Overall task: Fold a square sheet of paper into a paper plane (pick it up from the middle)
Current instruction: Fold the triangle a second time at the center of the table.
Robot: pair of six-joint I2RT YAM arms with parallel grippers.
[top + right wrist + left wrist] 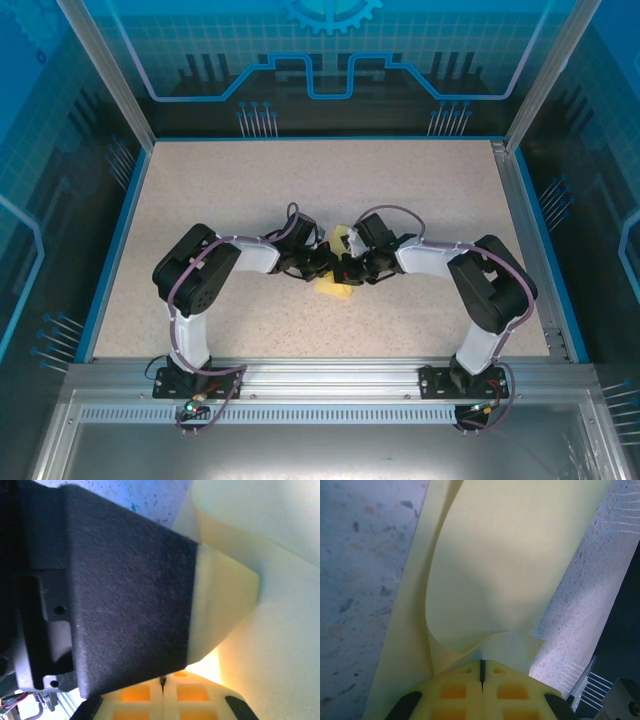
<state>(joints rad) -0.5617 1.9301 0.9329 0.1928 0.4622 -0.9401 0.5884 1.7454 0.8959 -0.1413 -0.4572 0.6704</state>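
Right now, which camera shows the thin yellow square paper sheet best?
Left wrist: the thin yellow paper sheet curls up, unobstructed. Right wrist has it half behind a black housing; top external shows small patches.

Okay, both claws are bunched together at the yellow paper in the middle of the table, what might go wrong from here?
1. The left claw is shut on just a small bit of the paper, which bows up in a loose curl. A pull may tear it or set a crooked crease.
2. The right claw, also shut, sits very close to the left claw's finger. Any further move inward may knock them together.
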